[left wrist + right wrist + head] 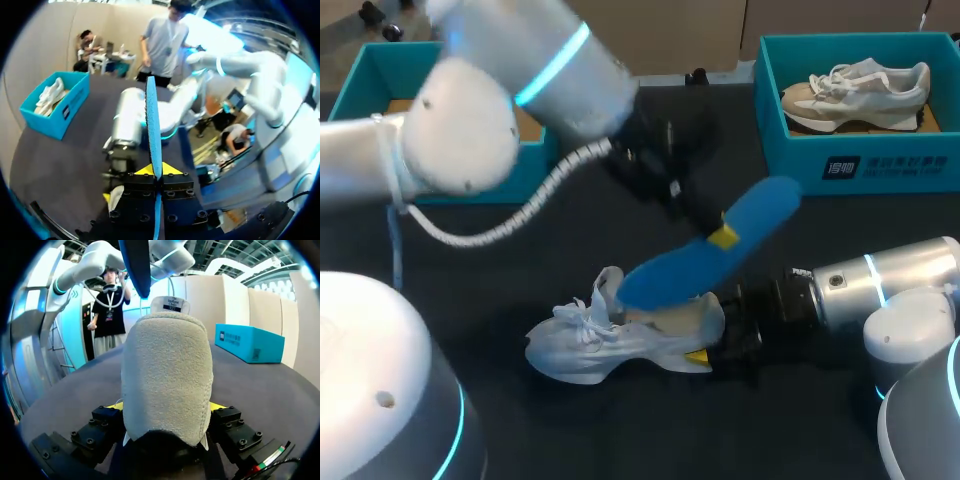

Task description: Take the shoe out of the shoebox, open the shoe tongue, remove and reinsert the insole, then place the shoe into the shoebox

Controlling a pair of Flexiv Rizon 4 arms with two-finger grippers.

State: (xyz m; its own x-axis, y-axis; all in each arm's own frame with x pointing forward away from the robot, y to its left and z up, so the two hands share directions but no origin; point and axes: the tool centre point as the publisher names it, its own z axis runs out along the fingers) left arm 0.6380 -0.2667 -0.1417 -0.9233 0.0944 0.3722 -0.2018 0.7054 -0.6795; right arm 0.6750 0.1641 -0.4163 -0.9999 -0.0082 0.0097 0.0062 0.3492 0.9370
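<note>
Blue and bendy, the insole (720,250) hung in the air over the black table (620,430). Our left gripper (723,237) pinched it flat between its two yellow tips. The insole sloped down, and its low end was just above the opening of the white shoe (610,340). We could not tell if the two touched. The white shoe sat on the table with its toe pointing to our left. Our right gripper (167,407) squeezed its fuzzy heel from both sides. One teal shoebox (880,165) stood at the far right of the table with a pale shoe (855,90) inside. A second teal shoebox (365,85) stood at the far left, partly hidden behind our left arm.
</note>
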